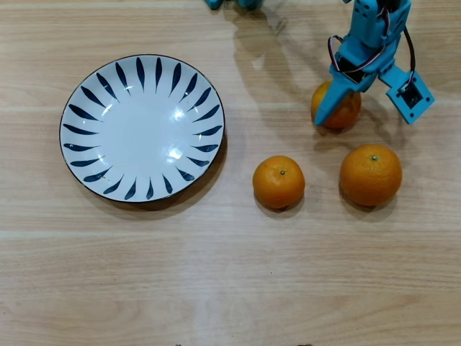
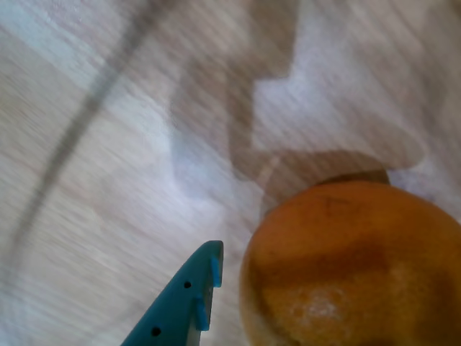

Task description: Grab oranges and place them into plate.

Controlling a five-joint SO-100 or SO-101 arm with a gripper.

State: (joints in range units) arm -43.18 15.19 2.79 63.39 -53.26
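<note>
With my gripper over the orange at upper right, plate empty at left, my jaws seem apart around it, though blur hides one, so I should settle lower before squeezing.

Likely a home dining spot. The light wood-grain tabletop carries a blue-and-white painted plate and loose oranges, ordinary household tableware and fruit.

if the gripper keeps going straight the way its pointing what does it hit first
Most likely the orange right beneath it: the gripper points down over that fruit, one finger beside it in the wrist view. Then the table. Depth is unclear.
</note>
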